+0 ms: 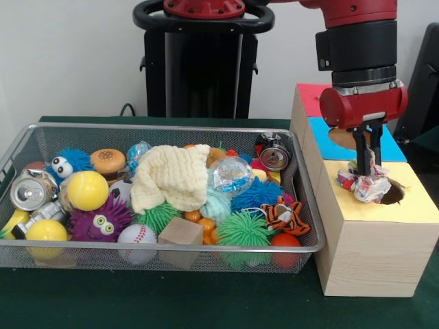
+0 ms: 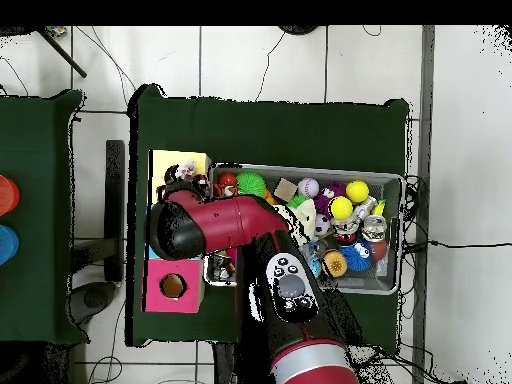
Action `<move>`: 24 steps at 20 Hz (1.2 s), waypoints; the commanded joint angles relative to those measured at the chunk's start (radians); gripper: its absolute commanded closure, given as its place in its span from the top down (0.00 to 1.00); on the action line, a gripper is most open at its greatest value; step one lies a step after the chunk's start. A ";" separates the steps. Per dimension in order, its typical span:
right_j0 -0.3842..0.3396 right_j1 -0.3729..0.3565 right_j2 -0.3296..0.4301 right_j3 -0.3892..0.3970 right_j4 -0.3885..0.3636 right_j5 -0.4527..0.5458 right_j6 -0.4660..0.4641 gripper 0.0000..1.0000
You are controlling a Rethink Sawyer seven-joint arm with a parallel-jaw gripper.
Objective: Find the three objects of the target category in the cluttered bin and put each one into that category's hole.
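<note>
Crumpled paper, white with red and blue print, is catalogued as the task's thing: one paper ball (image 1: 364, 185) held at the near hole (image 1: 392, 193) of the wooden box (image 1: 357, 253), on the yellow panel. The gripper (image 1: 367, 166) is seen closed on the paper ball from above, both fingers pinched into its top.

Handling, as judged: the wad is taken to be very light, soft and springy, easily squashed and unlikely to break; a pinch across the crumpled middle is thought best, since loose flaps may tear or slip free. It may also catch on the hole's rim, as the ball sits partly on the panel to the left of the opening.

Box: three coloured panels are noted, yellow nearest, blue (image 1: 322, 140) behind, red (image 1: 312, 92) farthest. In the overhead view a hole is also shown in the pink-red panel (image 2: 173, 286).

Wire bin (image 1: 302, 199): placed just left of the box, filled with a cream cloth (image 1: 171, 175), yellow ball (image 1: 88, 190), baseball (image 1: 136, 236), wooden cube (image 1: 180, 233), cans (image 1: 32, 190) and rubbery spiked balls (image 1: 243, 229).

Room for moving: open space is available above the box; the bin's right rim stands close beside the box's left face, so little gap is left between them.
</note>
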 commanded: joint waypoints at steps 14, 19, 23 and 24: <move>0.001 0.072 -0.057 -0.048 0.001 0.125 0.092 0.00; 0.002 0.074 -0.057 -0.056 -0.005 0.118 0.083 0.00; -0.003 0.072 -0.054 -0.042 0.014 0.112 0.105 1.00; -0.005 0.072 -0.051 -0.041 0.015 0.113 0.103 1.00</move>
